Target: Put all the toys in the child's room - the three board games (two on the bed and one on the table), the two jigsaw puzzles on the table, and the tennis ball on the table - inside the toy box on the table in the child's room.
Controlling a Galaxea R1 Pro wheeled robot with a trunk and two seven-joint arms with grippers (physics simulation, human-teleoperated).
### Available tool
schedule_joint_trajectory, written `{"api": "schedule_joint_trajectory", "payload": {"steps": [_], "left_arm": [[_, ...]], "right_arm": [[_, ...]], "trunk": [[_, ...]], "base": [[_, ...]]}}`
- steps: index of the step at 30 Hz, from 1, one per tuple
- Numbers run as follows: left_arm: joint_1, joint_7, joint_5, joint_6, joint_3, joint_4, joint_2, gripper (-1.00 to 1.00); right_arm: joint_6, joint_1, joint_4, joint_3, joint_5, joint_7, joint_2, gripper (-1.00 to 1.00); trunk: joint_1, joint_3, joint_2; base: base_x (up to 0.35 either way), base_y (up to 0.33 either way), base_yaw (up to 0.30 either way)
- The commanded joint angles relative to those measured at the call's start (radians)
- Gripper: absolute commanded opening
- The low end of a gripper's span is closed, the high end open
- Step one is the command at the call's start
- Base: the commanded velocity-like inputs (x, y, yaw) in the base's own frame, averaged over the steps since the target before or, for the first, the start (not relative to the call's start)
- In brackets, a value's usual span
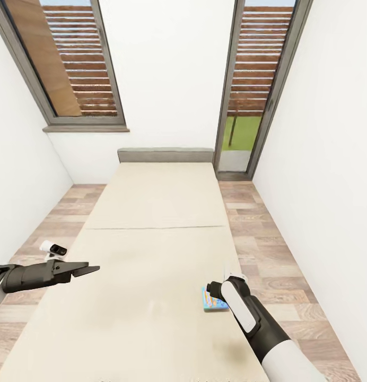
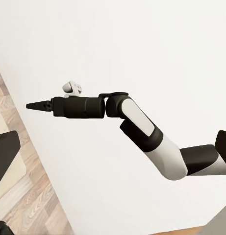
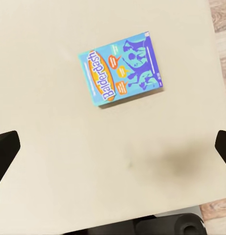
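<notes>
"Balderdash" board game (image 3: 121, 69) on bed (image 3: 54, 161)

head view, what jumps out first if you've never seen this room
The long beige bed runs down the middle of a narrow white room toward two tall windows. Near its right edge lies a blue board game, its lid reading "Balderdash", with the right end effector above it, open. The left arm reaches over the bed's left side.

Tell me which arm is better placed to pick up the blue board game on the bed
The right. Its gripper hangs over the blue board game near the bed's right edge, fingers spread. The left gripper hovers at the opposite edge, well away.
</notes>
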Motion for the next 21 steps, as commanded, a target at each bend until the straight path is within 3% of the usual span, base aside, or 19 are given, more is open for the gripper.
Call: {"api": "schedule_joint_trajectory", "payload": {"steps": [1,21], "left_arm": [[0.0,-0.003,0.0,0.011,-0.001,0.0,0.0,1.0],[-0.001,-0.003,-0.001,0.011,-0.001,0.0,0.0,1.0]], "right_arm": [[0.001,-0.001,-0.001,0.002,-0.009,-0.01,0.0,1.0],[0.001,-0.001,-0.001,0.002,-0.009,-0.01,0.0,1.0]], "trunk": [[0.001,-0.004,-0.002],[0.001,-0.036,-0.002]], "base": [[0.0,0.0,0.0],[0.0,0.0,0.0]]}}
